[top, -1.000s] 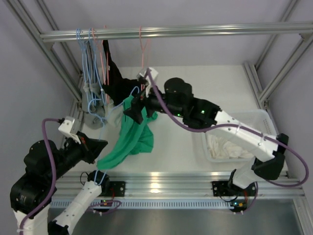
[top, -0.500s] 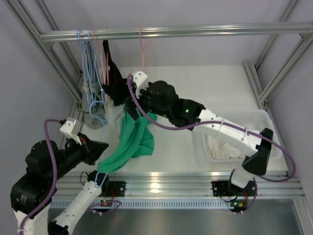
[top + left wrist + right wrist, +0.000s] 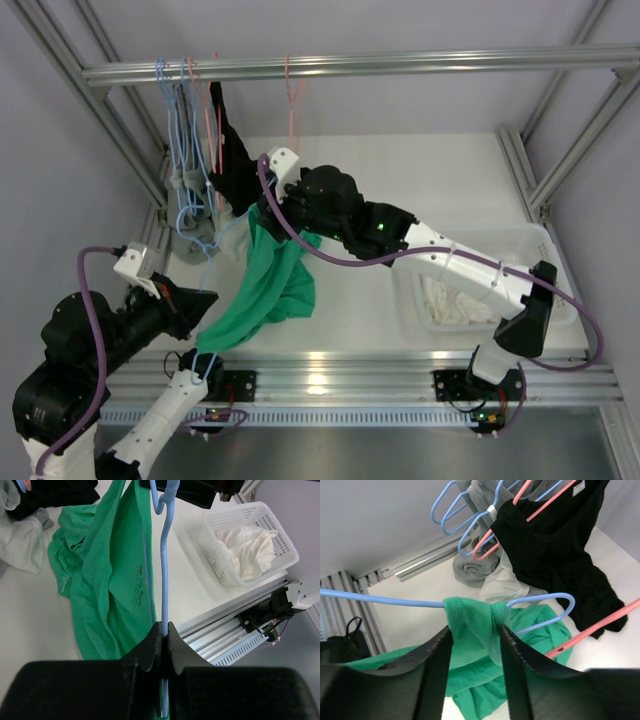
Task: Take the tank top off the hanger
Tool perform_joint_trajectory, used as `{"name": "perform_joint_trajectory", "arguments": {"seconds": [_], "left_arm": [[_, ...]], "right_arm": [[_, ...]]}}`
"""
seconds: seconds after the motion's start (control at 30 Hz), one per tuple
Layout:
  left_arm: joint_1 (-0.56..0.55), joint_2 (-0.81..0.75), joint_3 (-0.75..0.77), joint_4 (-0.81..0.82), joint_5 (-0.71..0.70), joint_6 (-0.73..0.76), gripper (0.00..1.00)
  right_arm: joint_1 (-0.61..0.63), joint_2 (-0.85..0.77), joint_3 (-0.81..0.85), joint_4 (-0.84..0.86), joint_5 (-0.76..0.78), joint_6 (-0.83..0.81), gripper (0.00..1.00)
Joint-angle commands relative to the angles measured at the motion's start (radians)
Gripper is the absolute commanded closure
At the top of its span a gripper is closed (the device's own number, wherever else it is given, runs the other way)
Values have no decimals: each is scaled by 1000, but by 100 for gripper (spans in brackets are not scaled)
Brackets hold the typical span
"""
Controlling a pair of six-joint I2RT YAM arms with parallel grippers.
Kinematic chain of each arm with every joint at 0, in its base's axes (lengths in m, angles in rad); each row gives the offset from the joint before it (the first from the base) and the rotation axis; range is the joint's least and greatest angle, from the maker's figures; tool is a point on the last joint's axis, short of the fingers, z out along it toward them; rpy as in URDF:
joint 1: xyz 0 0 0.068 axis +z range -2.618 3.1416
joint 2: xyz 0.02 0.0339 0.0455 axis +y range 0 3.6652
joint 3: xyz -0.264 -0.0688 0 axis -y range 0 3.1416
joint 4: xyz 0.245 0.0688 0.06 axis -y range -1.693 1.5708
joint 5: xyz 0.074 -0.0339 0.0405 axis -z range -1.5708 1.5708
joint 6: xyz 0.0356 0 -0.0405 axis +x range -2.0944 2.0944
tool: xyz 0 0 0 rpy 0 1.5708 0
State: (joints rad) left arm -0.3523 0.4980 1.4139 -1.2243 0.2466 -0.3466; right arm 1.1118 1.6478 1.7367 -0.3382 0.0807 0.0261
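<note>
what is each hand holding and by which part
Left hand: blue hanger, by its sloping shoulder. Right hand: green tank top, by its bunched strap.

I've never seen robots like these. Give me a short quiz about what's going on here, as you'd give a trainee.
1. True or false: the left gripper is shut on the blue hanger.
2. What lies in the white basket? A) white cloth B) a black shirt C) a pink hanger
3. Fill in: the right gripper pinches the tank top, whose colour is ____.
Key: 1 true; 2 A; 3 green.
</note>
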Motion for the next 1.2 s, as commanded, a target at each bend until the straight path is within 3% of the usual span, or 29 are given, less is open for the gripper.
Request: {"name": "perform_joint_trajectory", "arguments": {"seconds": [0.0,0.1,0.17,0.23,0.57,1.17], "left_arm": [[1,4,30,29,31,-20,100],[3,1,36,34,58,-23,100],[1,-6,40,37,65,-23,100],[1,-7,40,36,57,-20,100],[1,-12,20,6,40,-22,100],[9,-50,149,-106,3,-52,100]], "right_arm": [[20,23,57,11,-41,-3,61],[19,32,73,14,-48,-8,70],[19,38,86,15,-35,-11,88],[20,32,89,16,-10,-9,100],[17,-63,72,65,270,17,100],[-15,119,293,30,372,-87,100]]}}
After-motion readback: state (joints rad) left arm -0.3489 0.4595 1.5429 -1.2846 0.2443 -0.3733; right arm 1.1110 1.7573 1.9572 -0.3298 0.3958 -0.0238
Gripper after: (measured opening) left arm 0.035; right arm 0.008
